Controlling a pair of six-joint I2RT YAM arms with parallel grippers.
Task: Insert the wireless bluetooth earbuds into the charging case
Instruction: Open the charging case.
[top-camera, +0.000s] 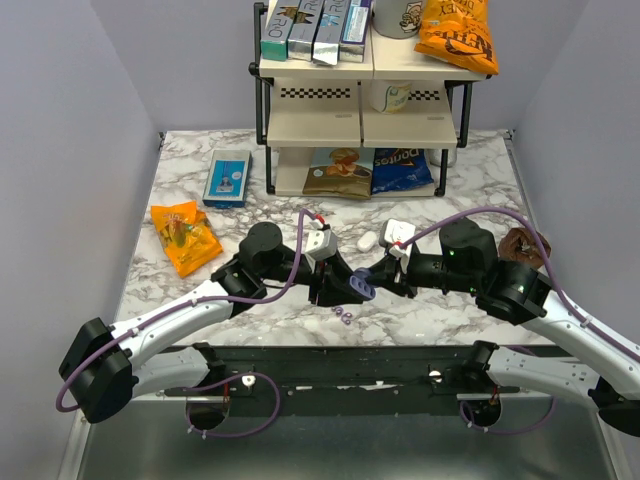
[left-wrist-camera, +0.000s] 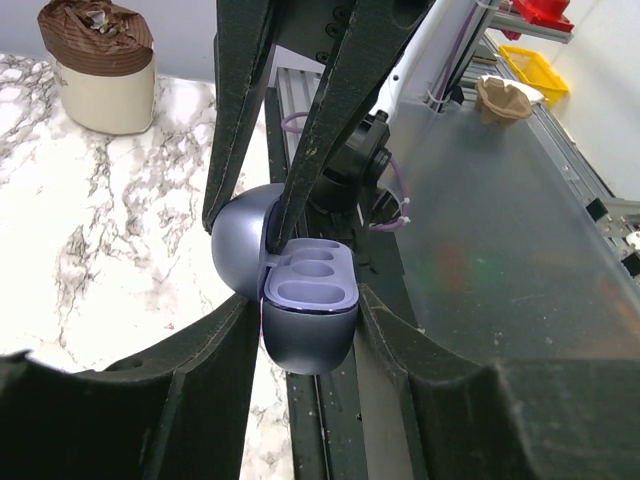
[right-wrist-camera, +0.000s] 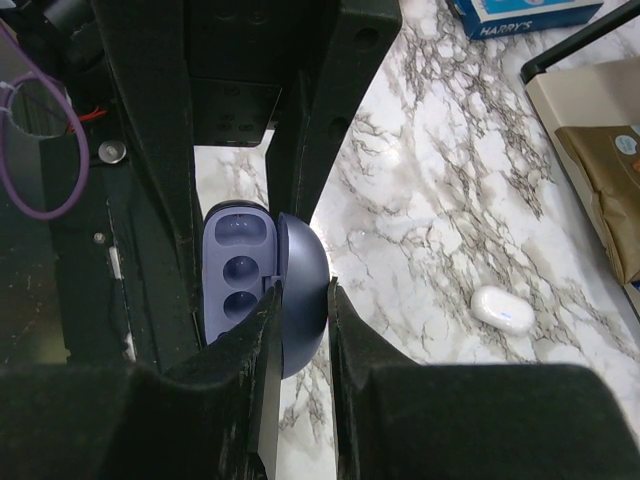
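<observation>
The charging case (top-camera: 360, 287) is lavender-blue and hangs open between both arms, just above the table's near edge. In the left wrist view its base (left-wrist-camera: 305, 340) shows three empty wells, and my left gripper (left-wrist-camera: 308, 300) presses both sides of that base. My right gripper (right-wrist-camera: 302, 290) is shut on the domed lid (right-wrist-camera: 305, 255), beside the paler inside (right-wrist-camera: 235, 270). Seen from above, the left gripper (top-camera: 335, 280) and the right gripper (top-camera: 378, 275) meet at the case. The earbuds (top-camera: 343, 315), tiny and purple, lie on the marble just in front of it.
A white oval case (top-camera: 366, 241) lies behind the grippers. An orange snack bag (top-camera: 185, 238) and a blue box (top-camera: 227, 178) are at the left. A stocked shelf rack (top-camera: 360, 100) stands at the back, and a brown-topped cup (top-camera: 520, 245) at the right.
</observation>
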